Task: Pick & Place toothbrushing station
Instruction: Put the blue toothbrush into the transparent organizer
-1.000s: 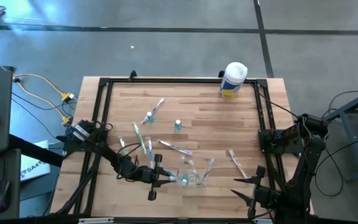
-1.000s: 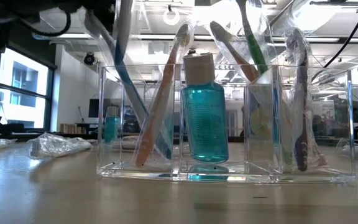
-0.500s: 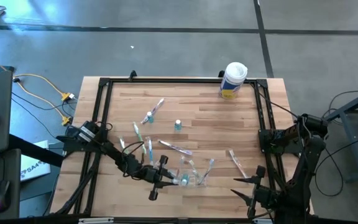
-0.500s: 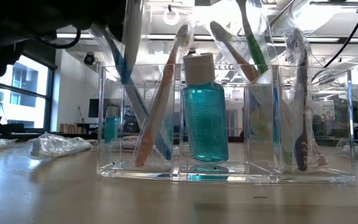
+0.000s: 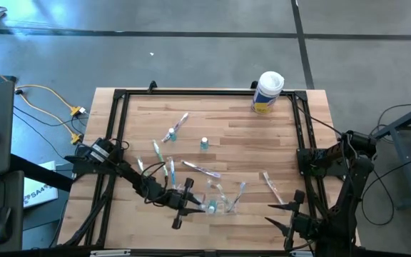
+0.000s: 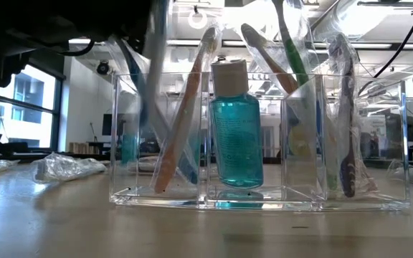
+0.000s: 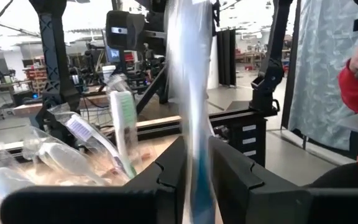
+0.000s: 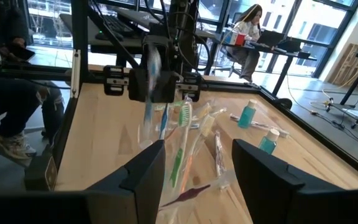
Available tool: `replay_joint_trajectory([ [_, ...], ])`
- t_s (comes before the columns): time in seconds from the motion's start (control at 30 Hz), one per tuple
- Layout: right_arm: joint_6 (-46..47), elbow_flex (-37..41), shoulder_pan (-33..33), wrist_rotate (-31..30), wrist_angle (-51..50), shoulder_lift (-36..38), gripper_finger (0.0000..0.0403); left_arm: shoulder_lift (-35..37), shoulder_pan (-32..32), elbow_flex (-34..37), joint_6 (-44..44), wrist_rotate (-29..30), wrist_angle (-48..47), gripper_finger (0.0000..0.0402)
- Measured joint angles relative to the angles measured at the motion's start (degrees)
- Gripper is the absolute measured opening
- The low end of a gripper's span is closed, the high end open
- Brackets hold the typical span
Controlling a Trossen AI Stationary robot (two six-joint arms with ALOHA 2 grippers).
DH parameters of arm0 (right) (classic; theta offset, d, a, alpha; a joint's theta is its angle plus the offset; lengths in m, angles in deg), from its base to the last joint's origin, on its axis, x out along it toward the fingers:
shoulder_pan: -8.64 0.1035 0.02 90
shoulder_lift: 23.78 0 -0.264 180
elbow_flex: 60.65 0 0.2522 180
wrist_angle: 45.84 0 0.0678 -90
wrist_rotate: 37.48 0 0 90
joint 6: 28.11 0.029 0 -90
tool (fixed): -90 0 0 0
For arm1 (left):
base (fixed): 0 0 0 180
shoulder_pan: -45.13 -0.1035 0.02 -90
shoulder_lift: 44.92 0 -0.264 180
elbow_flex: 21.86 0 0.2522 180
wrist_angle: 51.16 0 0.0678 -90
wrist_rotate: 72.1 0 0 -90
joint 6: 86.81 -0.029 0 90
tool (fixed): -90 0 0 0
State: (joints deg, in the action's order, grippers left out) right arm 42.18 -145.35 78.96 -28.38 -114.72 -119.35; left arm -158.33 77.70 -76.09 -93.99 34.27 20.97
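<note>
A clear plastic holder [image 6: 260, 136] [image 5: 220, 205] stands near the table's front edge. It holds several wrapped toothbrushes and a teal bottle [image 6: 235, 136]. My left gripper [image 5: 191, 203] [image 7: 196, 180] is level at the holder's left end. An upright wrapped toothbrush [image 7: 191, 93] [image 6: 153, 79] [image 8: 151, 81] stands in the narrow gap between its fingers, over the holder's left compartment. This toothbrush is smeared along its length. My right gripper [image 5: 291, 214] [image 8: 197, 180] waits open at the table's near right, holding nothing. My left gripper has the wrapped toothbrush's handle [image 7: 194, 155] between its two fingers, which come level from the table's left and lie across it. The brush stands upright, its lower end inside the holder. It is smeared while the fingers [image 7: 225, 174] are sharp. I cannot tell whether they touch it.
Loose wrapped toothbrushes [image 5: 180, 123] [image 5: 202, 169] [image 5: 271, 187] and two small teal bottles [image 5: 204, 143] [image 5: 170, 134] lie across the middle of the table. A white canister with a yellow label [image 5: 267, 91] stands at the far right. A black frame [image 5: 120, 128] borders the table.
The toothbrush at my left gripper has shifted a little toward the holder. It has then gone downward into the holder's left compartment, staying upright, and now shows smeared in motion. The holder and its contents have kept still.
</note>
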Motion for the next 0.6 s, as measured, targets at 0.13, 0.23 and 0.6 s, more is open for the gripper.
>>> replay_joint_trajectory([
  [0.13,0.0,0.0,0.0,0.0,0.0,0.0,0.018,0.0,0.0,0.0,0.0,1.6,-0.9,0.0075],
  [0.23,0.0,0.0,0.0,0.1,0.0,0.0,0.018,0.0,0.0,0.0,0.4,1.9,-0.9,0.0075],
  [0.6,0.0,0.0,0.0,1.4,0.0,0.0,0.018,0.0,0.0,0.0,4.9,10.4,-3.7,0.0077],
])
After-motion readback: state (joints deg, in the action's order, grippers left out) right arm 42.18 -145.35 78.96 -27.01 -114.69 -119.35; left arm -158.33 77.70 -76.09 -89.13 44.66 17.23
